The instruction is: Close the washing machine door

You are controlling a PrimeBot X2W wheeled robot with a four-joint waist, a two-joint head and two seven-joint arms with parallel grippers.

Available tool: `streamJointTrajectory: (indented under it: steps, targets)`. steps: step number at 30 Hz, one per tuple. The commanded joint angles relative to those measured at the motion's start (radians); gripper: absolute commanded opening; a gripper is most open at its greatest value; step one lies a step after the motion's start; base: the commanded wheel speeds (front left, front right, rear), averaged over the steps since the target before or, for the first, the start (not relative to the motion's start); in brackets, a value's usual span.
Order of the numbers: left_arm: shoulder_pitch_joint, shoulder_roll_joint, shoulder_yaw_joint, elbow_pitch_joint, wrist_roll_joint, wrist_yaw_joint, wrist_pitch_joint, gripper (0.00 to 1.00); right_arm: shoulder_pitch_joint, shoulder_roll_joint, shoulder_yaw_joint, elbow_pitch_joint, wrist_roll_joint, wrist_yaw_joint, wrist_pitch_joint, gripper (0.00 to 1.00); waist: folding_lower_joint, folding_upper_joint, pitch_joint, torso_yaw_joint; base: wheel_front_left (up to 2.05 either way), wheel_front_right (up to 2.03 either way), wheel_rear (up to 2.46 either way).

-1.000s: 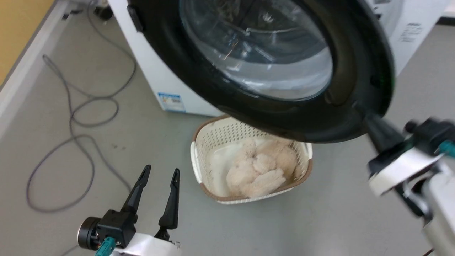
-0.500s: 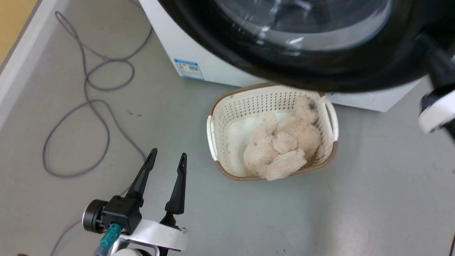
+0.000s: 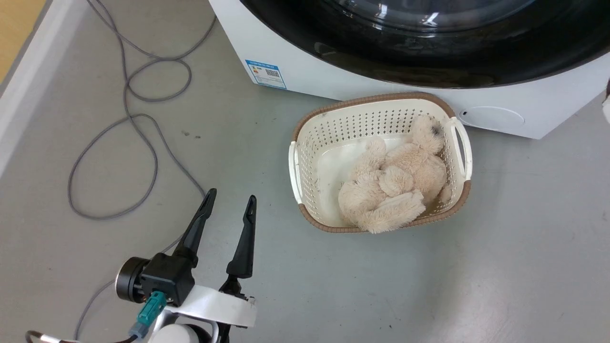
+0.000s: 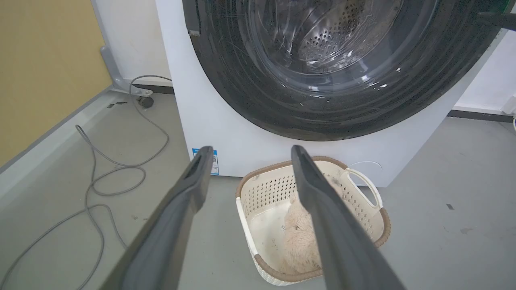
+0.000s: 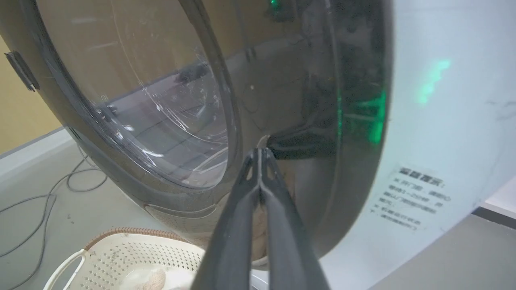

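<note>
The washing machine door [image 3: 429, 62], black-rimmed with a clear glass bowl [image 4: 322, 40], stands a little ajar at the front of the white washing machine [image 3: 333, 81]. In the right wrist view my right gripper [image 5: 260, 152] is shut with nothing in it. Its joined tips press on the glossy face of the door [image 5: 290, 100] close to the outer rim, next to the white front of the washing machine [image 5: 435, 121]. My left gripper [image 3: 230, 196] hangs open above the floor at the lower left, well short of the machine. In its own view, the left gripper [image 4: 250, 150] points at the washer's base.
A cream laundry basket [image 3: 293, 166] holding a beige plush toy [image 3: 395, 186] stands on the floor right in front of the washer. A grey cable [image 3: 143, 119] loops over the floor at the left, by a grey skirting [image 3: 24, 109]. A blue-white label [image 3: 266, 74] marks the washer's lower corner.
The door has swung from hanging open over the basket to only a little ajar, pushed by my right gripper, which has left the head view. The head camera shifted too. My left gripper has kept its place.
</note>
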Motion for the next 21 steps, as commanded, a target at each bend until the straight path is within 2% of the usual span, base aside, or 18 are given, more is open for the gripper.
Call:
streamJointTrajectory:
  steps: [1,6,11,21]
  targets:
    - [-0.017,-0.002,-0.002,0.001,-0.006,0.006,-0.004,1.00,-0.042,-0.012,-0.022,0.025,-0.001,-0.012,-0.001,0.00,0.0000,-0.0001,0.000,0.000,0.00,0.00,0.00]
    - [-0.022,-0.002,-0.004,0.005,-0.008,0.011,-0.004,1.00,-0.073,0.007,-0.047,0.080,0.005,-0.012,-0.028,0.00,0.0000,-0.0001,-0.009,-0.001,0.00,0.00,0.00]
    - [-0.012,-0.002,0.005,0.011,-0.006,0.013,-0.004,1.00,-0.047,0.034,-0.028,0.111,0.009,-0.012,-0.069,0.00,0.0000,-0.0001,-0.050,-0.020,0.00,0.00,0.00]
    - [0.038,-0.002,0.047,0.029,0.006,-0.002,-0.004,1.00,0.168,0.089,0.042,0.054,0.041,-0.012,-0.138,0.00,0.0000,-0.0001,-0.226,-0.108,0.00,0.00,0.00]
